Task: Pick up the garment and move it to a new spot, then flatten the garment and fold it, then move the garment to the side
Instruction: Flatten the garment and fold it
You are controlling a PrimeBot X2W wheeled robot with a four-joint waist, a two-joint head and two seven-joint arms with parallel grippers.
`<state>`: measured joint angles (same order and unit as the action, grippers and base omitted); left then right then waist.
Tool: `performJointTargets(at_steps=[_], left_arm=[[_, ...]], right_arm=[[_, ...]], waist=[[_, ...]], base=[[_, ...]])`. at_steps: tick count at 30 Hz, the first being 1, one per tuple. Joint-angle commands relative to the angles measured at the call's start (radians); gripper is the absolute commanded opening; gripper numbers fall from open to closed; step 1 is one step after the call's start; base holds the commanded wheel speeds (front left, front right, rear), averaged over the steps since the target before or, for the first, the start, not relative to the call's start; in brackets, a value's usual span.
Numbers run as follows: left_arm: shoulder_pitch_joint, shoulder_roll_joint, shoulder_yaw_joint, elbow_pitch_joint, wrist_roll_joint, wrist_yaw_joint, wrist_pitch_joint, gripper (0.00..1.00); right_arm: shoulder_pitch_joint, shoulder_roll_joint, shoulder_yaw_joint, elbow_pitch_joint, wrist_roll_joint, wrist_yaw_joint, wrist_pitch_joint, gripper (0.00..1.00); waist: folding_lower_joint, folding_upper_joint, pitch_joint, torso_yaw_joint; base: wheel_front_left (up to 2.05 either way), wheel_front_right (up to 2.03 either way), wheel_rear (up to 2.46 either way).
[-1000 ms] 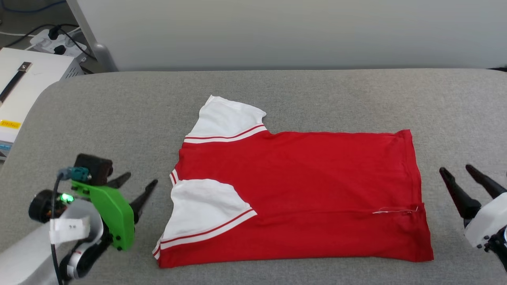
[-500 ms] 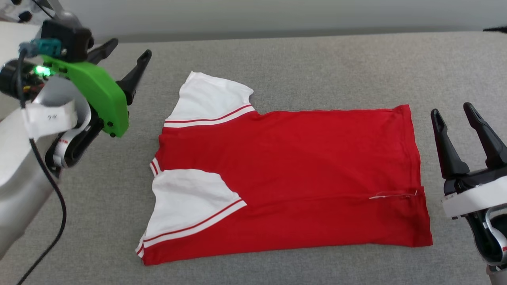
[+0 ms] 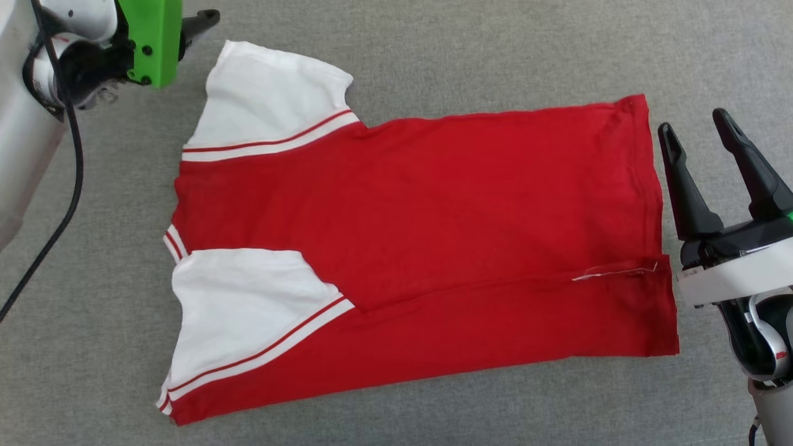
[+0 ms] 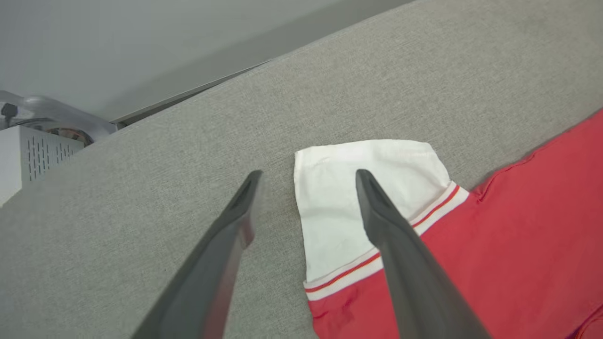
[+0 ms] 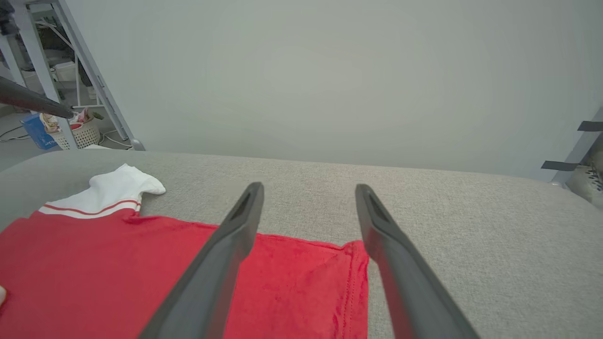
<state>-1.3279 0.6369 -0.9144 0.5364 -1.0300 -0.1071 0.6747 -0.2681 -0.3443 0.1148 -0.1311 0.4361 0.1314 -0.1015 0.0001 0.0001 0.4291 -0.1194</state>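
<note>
The garment (image 3: 433, 248) was found laid flat on the grey surface (image 3: 433, 49), neck end towards the robot's left, hem towards its right. It looked to be folded lengthwise, though how many layers were stacked couldn't be made out. The far sleeve (image 3: 272, 93) was spread out on the grey. The near sleeve (image 3: 248, 310) was laid over the red body. A thin whitish bit (image 3: 613, 271) was seen near the hem, thread or tag, too small to tell tbh.

The left pincer (image 4: 308, 173) was seen spread wide with nothing held. In its wrist view, one finger was placed over bare grey and the other over the far sleeve's white cloth. Whether the cloth was actually being touched couldn't be judged. In the head view, most of it was cut off by the top edge, with just one dark tip left poking out past the green bracket (image 3: 152, 37).

The right pincer (image 3: 694, 121) was also held wide open and empty, just beside the hem edge. It was well above the surface.
</note>
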Motion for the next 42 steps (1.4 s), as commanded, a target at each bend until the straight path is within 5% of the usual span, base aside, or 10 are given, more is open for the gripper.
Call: performJointTargets(at_steps=[1, 20, 21, 33, 42], left_arm=[[-0.031, -0.01, -0.003, 0.023, -0.017, -0.007, 0.029, 1.0], [-0.032, -0.018, -0.1, 0.206, -0.025, -0.022, 0.147, 0.99], [-0.027, -0.017, -0.103, 0.205, -0.027, -0.022, 0.143, 0.0], [0.036, -0.008, -0.125, 0.055, -0.063, -0.023, -0.058, 0.0], [0.102, 0.02, -0.178, -0.083, -0.038, -0.023, -0.196, 0.0]], right_arm=[[-0.024, -0.001, 0.005, 0.003, -0.005, -0.001, -0.009, 1.0], [-0.1, -0.014, 0.04, 0.078, 0.031, -0.001, -0.066, 1.0], [-0.103, -0.016, 0.04, 0.08, 0.032, -0.001, -0.069, 1.0], [-0.207, -0.152, 0.016, 0.092, 0.08, -0.001, 0.002, 1.0], [-0.363, -0.341, 0.164, 0.185, 0.256, -0.001, 0.456, 1.0]], waist=[[-0.0001, -0.0001, 0.094, -0.061], [-0.0001, -0.0001, 0.174, -0.093], [-0.0001, -0.0001, 0.171, -0.091], [-0.0001, -0.0001, 0.046, -0.011], [-0.0001, -0.0001, -0.012, 0.053]], base=[[0.0, 0.0, 0.0], [0.0, 0.0, 0.0], [0.0, 0.0, 0.0], [0.0, 0.0, 0.0], [0.0, 0.0, 0.0]])
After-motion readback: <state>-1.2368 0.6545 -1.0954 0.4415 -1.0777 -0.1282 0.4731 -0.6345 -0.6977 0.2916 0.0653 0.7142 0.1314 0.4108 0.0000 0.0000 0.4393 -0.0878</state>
